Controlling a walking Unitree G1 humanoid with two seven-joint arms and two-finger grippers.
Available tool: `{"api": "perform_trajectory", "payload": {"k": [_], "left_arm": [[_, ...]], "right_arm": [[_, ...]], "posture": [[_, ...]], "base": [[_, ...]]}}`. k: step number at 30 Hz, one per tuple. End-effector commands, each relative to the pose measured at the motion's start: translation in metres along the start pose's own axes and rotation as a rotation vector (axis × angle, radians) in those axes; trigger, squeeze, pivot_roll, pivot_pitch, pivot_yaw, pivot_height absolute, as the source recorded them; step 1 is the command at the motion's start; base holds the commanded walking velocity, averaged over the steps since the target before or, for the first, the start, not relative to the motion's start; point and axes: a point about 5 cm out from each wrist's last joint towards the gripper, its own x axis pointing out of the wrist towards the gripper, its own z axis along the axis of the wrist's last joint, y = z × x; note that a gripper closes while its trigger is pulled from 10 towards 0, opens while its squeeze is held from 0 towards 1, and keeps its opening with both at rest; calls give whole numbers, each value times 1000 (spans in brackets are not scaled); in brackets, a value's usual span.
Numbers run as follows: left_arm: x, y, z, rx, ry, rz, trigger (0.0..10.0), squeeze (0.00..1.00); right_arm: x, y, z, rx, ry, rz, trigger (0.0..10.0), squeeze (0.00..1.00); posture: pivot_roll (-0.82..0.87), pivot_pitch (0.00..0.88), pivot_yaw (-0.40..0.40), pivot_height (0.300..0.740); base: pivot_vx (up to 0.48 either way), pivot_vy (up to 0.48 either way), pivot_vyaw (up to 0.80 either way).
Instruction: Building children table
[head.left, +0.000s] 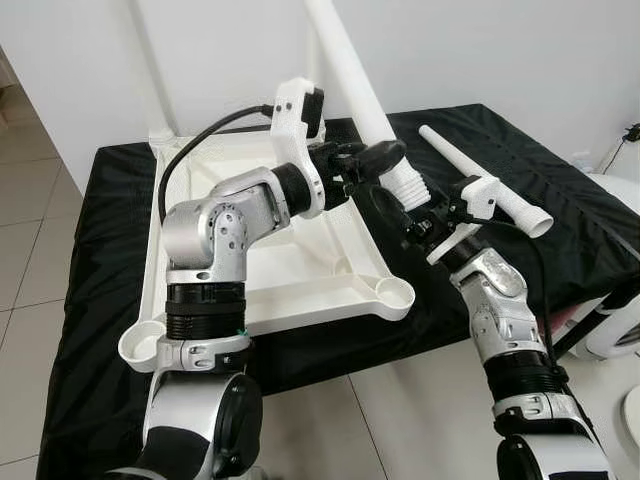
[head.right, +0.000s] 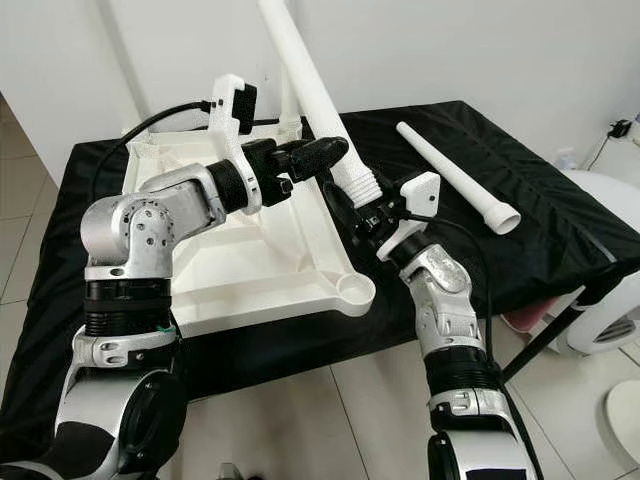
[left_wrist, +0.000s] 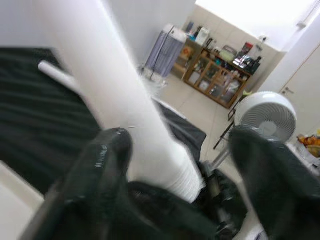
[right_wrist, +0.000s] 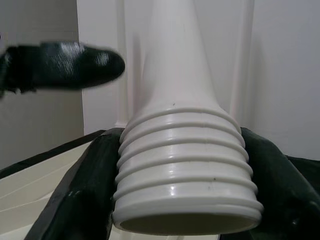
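Observation:
A white tabletop (head.left: 300, 270) lies upside down on a table under a black cloth (head.left: 100, 230). My right gripper (head.left: 403, 200) is shut on the ribbed threaded end (right_wrist: 185, 165) of a long white table leg (head.left: 350, 70), which slants up and away over the tabletop's right edge. Just above that hold, my left gripper (head.left: 372, 162) straddles the leg with its fingers (left_wrist: 102, 155) spread, neither touching it. A second loose leg (head.left: 482, 180) lies on the cloth to the right. An empty corner socket (head.left: 392, 293) sits near me.
A standing leg (head.left: 150, 80) rises from the tabletop's far left corner against the white wall. A white fan (head.left: 620, 330) stands on the tile floor to the right. Another corner socket (head.left: 145, 345) overhangs near my left arm.

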Motion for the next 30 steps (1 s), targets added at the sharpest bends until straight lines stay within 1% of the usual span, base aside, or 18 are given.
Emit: {"api": "perform_trajectory", "payload": {"k": [1, 2, 3, 4, 8, 10, 11, 15, 16, 17, 18, 19, 26, 30], "left_arm": [[2, 4, 1, 3, 16, 33, 10000, 1000], [2, 4, 1, 3, 16, 33, 10000, 1000], [2, 7, 2, -21, 15, 45, 10000, 1000], [2, 10, 2, -24, 18, 69, 10000, 1000], [2, 13, 2, -37, 18, 80, 10000, 1000], [2, 19, 3, -41, 24, 123, 10000, 1000], [2, 21, 5, -51, 18, 126, 10000, 1000], [2, 22, 10, -50, 13, 137, 10000, 1000], [3, 22, 11, -44, 11, 137, 10000, 455], [3, 22, 11, -44, 11, 137, 10000, 455], [3, 23, 13, -42, 11, 137, 10000, 90], [5, 22, 17, -53, 7, 128, 10000, 0], [7, 18, 26, -65, -8, 103, 10000, 0], [8, 17, 30, -56, -9, 94, 10000, 0]], "right_arm": [[-1, 1, 3, -10, -10, 8, 10000, 0], [-1, 1, 3, -10, -10, 8, 10000, 0], [-2, 1, 4, -9, -10, 10, 10000, 0], [-2, 2, 4, -9, -11, 11, 10000, 0], [-2, 2, 4, -9, -13, 12, 10000, 0], [-2, 3, 6, -7, -17, 17, 10000, 0], [-2, 4, 7, -9, -18, 21, 10000, 0], [-1, 4, 7, -9, -15, 30, 10000, 0], [-1, 4, 7, -10, -14, 33, 10000, 0], [-1, 4, 7, -10, -14, 33, 10000, 0], [-1, 4, 7, -10, -13, 37, 10000, 0], [-1, 6, 7, -11, -7, 50, 10000, 0], [-2, 9, 4, -6, 8, 75, 10000, 0], [-2, 12, 2, -7, 19, 102, 10000, 0]], "posture": [[-61, 0, 38, 740], [-61, 0, 38, 740], [-61, 7, 41, 740], [-59, 10, 41, 740], [-59, 9, 41, 740], [-60, 10, 41, 740], [-60, 10, 41, 740], [-61, 11, 40, 740], [-59, 11, 39, 740], [-59, 11, 39, 740], [-59, 11, 39, 740], [-59, 13, 40, 740], [-57, 15, 41, 740], [-54, 14, 40, 740]], "base": [[0, 0, 0], [0, 0, 0], [0, 0, 0], [0, 0, 0], [0, 0, 0], [0, 0, 0], [0, 0, 0], [0, 0, 0], [0, 0, 0], [0, 0, 0], [0, 0, 0], [0, 0, 0], [0, 0, 0], [0, 0, 0]]}}
